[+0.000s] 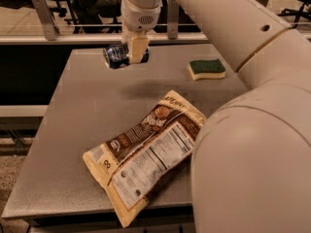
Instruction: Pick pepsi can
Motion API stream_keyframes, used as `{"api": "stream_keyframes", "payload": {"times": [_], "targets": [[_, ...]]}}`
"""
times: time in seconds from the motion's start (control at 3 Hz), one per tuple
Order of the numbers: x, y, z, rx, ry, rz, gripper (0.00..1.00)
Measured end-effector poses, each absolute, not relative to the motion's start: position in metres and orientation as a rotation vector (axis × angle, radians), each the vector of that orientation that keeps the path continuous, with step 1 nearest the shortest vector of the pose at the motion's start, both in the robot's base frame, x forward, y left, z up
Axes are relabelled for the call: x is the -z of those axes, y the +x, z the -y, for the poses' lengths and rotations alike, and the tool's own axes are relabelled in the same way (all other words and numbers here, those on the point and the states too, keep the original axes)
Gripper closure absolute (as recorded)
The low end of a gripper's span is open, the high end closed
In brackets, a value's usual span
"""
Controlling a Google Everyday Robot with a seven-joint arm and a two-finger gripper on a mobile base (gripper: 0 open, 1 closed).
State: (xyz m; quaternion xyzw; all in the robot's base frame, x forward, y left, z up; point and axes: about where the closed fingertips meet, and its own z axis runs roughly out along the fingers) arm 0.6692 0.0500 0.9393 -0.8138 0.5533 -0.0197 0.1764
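The pepsi can, small and dark blue with a silver end, hangs on its side in the air above the far part of the grey table. My gripper comes down from the white arm and is shut on the can's right end. One cream-coloured finger shows in front of the can. The can's shadow lies on the table below it.
A large brown and tan chip bag lies flat in the middle front of the table. A green and yellow sponge lies at the far right. My big white arm fills the right side. A metal rail runs behind the table.
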Motion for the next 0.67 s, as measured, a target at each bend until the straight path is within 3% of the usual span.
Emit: {"api": "stream_keyframes", "payload": {"times": [0.67], "targets": [[-0.9619,0.6569,-0.0569,0.027,-2.305,-1.514,1.0]]}}
